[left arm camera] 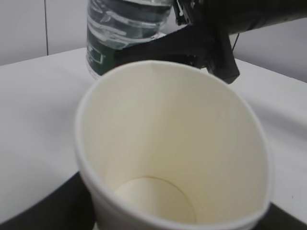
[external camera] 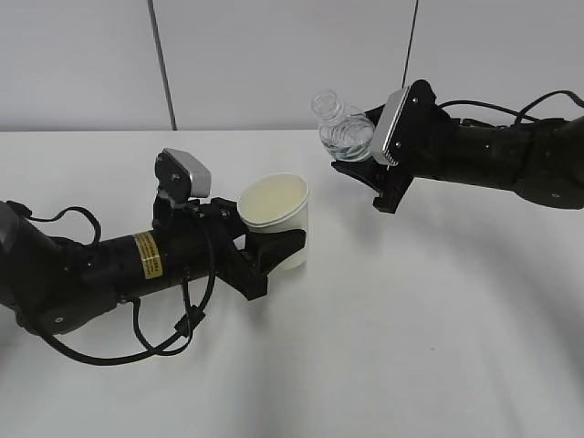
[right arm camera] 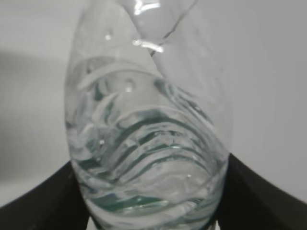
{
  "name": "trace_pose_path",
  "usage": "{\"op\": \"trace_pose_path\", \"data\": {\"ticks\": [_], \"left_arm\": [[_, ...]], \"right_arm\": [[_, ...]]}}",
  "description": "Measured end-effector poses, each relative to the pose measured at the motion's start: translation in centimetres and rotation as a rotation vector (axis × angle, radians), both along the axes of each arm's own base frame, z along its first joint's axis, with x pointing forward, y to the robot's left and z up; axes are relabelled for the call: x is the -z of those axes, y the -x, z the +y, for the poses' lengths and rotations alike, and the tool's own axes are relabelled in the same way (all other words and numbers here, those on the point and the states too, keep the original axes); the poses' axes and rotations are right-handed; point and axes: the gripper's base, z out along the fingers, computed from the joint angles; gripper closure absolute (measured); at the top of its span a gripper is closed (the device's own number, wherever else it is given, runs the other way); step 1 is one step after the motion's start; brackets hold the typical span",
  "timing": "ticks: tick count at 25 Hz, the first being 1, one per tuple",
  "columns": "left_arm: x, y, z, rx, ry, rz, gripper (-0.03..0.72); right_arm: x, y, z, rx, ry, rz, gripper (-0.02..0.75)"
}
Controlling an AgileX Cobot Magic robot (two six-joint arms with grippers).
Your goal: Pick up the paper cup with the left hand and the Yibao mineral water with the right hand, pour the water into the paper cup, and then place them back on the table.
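My left gripper [external camera: 274, 251] is shut on the white paper cup [external camera: 278, 219], holding it tilted with its mouth up and toward the left; in the left wrist view the cup [left arm camera: 172, 143] fills the frame and its cream inside looks dry. My right gripper [external camera: 360, 164] is shut on the clear Yibao mineral water bottle [external camera: 342, 128], held above the table to the upper right of the cup, its open neck pointing up and left. The bottle's green label [left arm camera: 103, 55] shows behind the cup's rim. In the right wrist view the ribbed bottle [right arm camera: 148, 143] sits between the black fingers [right arm camera: 38, 206], with water inside.
The white table [external camera: 411, 347] stretches all around both arms. A grey wall with a vertical seam [external camera: 162, 64] stands behind the table's far edge. Black cables [external camera: 137, 342] loop beside the left arm.
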Motion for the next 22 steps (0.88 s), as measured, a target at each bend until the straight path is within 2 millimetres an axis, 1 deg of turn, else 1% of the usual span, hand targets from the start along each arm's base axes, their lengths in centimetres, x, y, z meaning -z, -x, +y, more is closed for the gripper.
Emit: {"op": "trace_pose_path", "data": {"ticks": [10,22], "left_arm": [[-0.2,-0.3,-1.4,0.032,-0.051,-0.014,0.275],[-0.1,-0.4,-1.4,0.025,-0.065,-0.009,0.275]], "right_arm": [[-0.3,-0.3,0.0,-0.022,0.073,-0.069,0.234],[-0.3,-0.3,0.0,-0.064,0.179,-0.161,0.235]]}}
